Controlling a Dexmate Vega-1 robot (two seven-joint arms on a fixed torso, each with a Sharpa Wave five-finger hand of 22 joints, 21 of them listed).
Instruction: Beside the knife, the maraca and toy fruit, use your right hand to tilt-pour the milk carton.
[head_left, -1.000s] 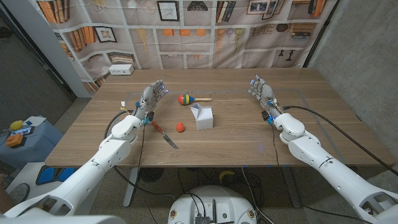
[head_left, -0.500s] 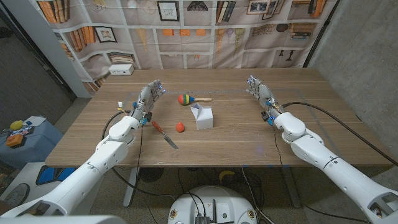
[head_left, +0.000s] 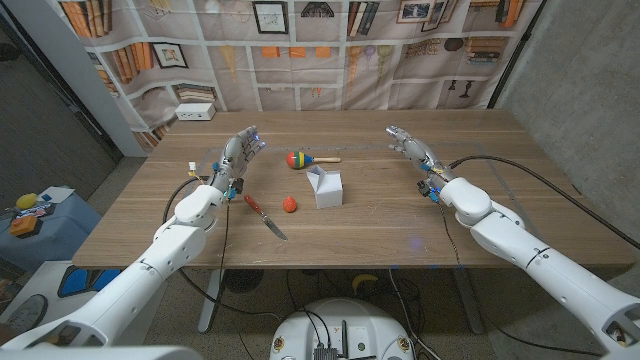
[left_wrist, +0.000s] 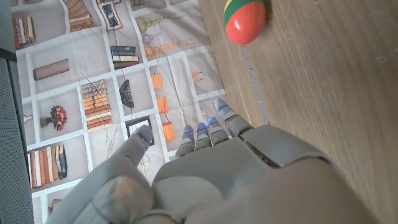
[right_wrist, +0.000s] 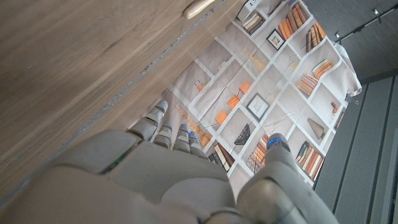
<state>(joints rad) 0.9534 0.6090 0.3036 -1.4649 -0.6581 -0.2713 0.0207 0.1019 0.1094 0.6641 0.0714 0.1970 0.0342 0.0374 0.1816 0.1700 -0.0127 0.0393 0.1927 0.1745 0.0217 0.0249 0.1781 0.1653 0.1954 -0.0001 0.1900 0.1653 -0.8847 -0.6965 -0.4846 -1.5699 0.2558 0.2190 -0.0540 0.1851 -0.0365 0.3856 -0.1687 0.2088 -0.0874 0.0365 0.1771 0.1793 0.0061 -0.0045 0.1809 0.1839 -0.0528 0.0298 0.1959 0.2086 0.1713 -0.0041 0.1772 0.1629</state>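
From the head view we see the whole layout: the milk carton (head_left: 326, 187) stands upright near the middle of the wooden worktop (head_left: 400, 225), its top open, with the small red toy fruit (head_left: 289, 204) just beside it toward the robot's left and the knife (head_left: 264, 216) lying a little further that way, red handle pointing away from the near edge. The maraca (head_left: 298, 159) lies behind the carton, its wooden handle pointing toward the right side. Our left hand (head_left: 240, 155) is raised near the knife with fingers apart and holding nothing; our right hand (head_left: 413, 150) is likewise spread and empty, well apart from the carton with bare wood between them. The left wrist view adds a close look at the maraca's red, yellow and green head (left_wrist: 245, 20) beyond the left hand (left_wrist: 217, 171), which the head view shows only small. The right wrist view shows the right hand (right_wrist: 168, 174) with fingers extended above bare wood, and the tip of a pale wooden handle (right_wrist: 200, 7) near the worktop's far edge, with the bookshelf backdrop (right_wrist: 267, 81) behind.
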